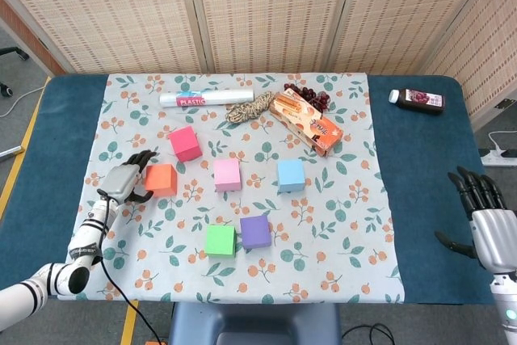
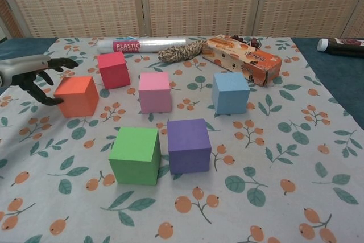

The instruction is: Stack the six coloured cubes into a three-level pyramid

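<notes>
Six cubes lie apart on the floral cloth: red (image 1: 185,143), orange (image 1: 161,180), pink (image 1: 227,174), blue (image 1: 290,175), green (image 1: 220,240) and purple (image 1: 255,232). Green and purple sit side by side nearest me. My left hand (image 1: 127,180) is at the orange cube's left side with its fingers spread. In the chest view the left hand (image 2: 34,75) reaches over the left edge of the orange cube (image 2: 75,96) and holds nothing. My right hand (image 1: 489,228) hovers over the blue table at the far right, its fingers apart and empty.
Along the cloth's far edge lie a plastic wrap roll (image 1: 198,98), a twine bundle (image 1: 250,107), an orange snack box (image 1: 307,122) and dark berries (image 1: 311,96). A dark bottle (image 1: 418,100) lies at the table's far right.
</notes>
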`<state>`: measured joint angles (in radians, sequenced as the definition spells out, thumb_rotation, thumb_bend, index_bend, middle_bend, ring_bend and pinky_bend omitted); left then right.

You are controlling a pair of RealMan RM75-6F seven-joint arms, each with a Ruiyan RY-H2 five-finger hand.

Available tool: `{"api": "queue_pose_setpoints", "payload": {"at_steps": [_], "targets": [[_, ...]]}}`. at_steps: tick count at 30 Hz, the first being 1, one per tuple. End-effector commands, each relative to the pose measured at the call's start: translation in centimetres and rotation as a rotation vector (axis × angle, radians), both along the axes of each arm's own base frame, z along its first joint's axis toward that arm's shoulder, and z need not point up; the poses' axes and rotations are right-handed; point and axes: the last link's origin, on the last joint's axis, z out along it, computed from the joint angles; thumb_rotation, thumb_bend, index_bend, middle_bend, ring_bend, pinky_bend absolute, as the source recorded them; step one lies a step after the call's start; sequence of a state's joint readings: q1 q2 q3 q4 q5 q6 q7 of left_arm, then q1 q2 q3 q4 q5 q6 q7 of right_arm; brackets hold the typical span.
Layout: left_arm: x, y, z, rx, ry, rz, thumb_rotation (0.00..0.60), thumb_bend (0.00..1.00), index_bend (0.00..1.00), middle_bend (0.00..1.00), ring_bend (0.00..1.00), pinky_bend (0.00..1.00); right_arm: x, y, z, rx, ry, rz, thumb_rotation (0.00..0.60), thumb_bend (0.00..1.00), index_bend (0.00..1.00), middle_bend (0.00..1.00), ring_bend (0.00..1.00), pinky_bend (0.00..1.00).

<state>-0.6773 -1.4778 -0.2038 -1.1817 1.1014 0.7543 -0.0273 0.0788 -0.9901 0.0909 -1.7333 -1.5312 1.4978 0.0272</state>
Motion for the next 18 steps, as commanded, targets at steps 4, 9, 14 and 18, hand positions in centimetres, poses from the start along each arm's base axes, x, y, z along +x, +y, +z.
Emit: {"api": "queue_pose_setpoints", "payload": {"at_steps": [4,9,14,18], "targets": [[-0.1,0.0,-0.4,0.009,-0.002,0.000,0.600,0.32,0.16,0.19,0.22,0.36,-0.3,0.0,0.0,-0.003,-0.003,-0.008,0.600,0.00,0.00,0.00,0.00,0.00],[0.1,0.0,-0.2,0.029,-0.022,-0.015,0.600,0.32,0.23,0.29,0.32,0.41,-0.3,0.1,-0.1,-0.003,-0.006,-0.011,0.600,0.00,0.00,0.00,0.00,0.00],[0.7,-0.2,0.7,0.041,-0.034,-0.056,0.600,0.32,0.23,0.31,0.33,0.42,-0.3,0.2,0.0,-0.010,-0.006,-0.009,0.600,0.00,0.00,0.00,0.00,0.00],[1.8,-0.2,0.9,0.038,-0.058,-0.085,0.600,0.32,0.24,0.31,0.33,0.42,-0.4,0.3,-0.1,-0.011,-0.009,-0.011,0.600,0.00,0.00,0.00,0.00,0.00]]}}
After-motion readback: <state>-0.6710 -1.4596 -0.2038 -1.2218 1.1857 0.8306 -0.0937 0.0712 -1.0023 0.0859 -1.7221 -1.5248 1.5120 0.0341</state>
